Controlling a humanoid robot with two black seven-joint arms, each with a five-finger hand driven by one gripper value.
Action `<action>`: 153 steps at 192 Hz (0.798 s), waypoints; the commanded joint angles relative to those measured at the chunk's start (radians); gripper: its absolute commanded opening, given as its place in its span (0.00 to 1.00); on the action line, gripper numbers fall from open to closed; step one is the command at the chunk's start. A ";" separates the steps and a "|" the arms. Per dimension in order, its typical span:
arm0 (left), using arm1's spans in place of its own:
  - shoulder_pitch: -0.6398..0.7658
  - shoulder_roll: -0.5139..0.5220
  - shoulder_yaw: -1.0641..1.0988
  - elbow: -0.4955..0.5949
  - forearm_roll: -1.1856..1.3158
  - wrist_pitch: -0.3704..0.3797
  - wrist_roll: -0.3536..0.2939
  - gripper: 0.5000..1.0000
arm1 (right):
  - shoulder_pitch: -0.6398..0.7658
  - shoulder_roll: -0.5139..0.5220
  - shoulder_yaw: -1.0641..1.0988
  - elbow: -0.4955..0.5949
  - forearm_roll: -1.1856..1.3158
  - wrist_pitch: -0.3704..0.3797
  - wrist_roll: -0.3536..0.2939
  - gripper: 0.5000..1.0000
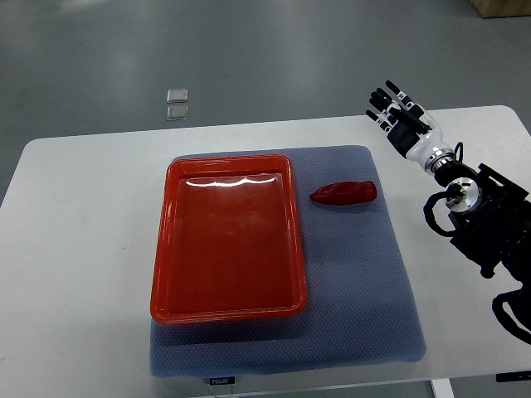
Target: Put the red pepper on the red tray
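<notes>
Reaching for pepper (344, 194) | we see it on mat, 3 o'clock of tray (166, 249), axis 3–9 | right hand (401, 116) nearer, fingers spread, empty; pepper at its 8 o'clock

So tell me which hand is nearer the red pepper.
Right. The right hand hangs with fingers spread above the table's far right, beyond and to the right of the red pepper on the mat. The left hand is out of view.

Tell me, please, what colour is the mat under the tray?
The mat is a dull blue-grey with a fine dotted weave, seen in the top view.
</notes>
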 commanded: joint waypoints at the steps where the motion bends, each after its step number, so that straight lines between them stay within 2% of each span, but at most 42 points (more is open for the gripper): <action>1: 0.000 0.000 0.002 0.000 0.000 0.001 0.000 1.00 | 0.000 0.000 -0.001 0.000 0.000 0.000 0.000 0.86; 120: 0.000 0.000 0.006 0.014 -0.001 0.001 -0.002 1.00 | 0.011 0.000 -0.014 0.001 -0.016 0.004 -0.012 0.86; 153: 0.000 0.000 0.006 0.014 -0.001 0.001 -0.002 1.00 | 0.037 0.000 -0.078 0.001 -0.160 0.008 -0.012 0.86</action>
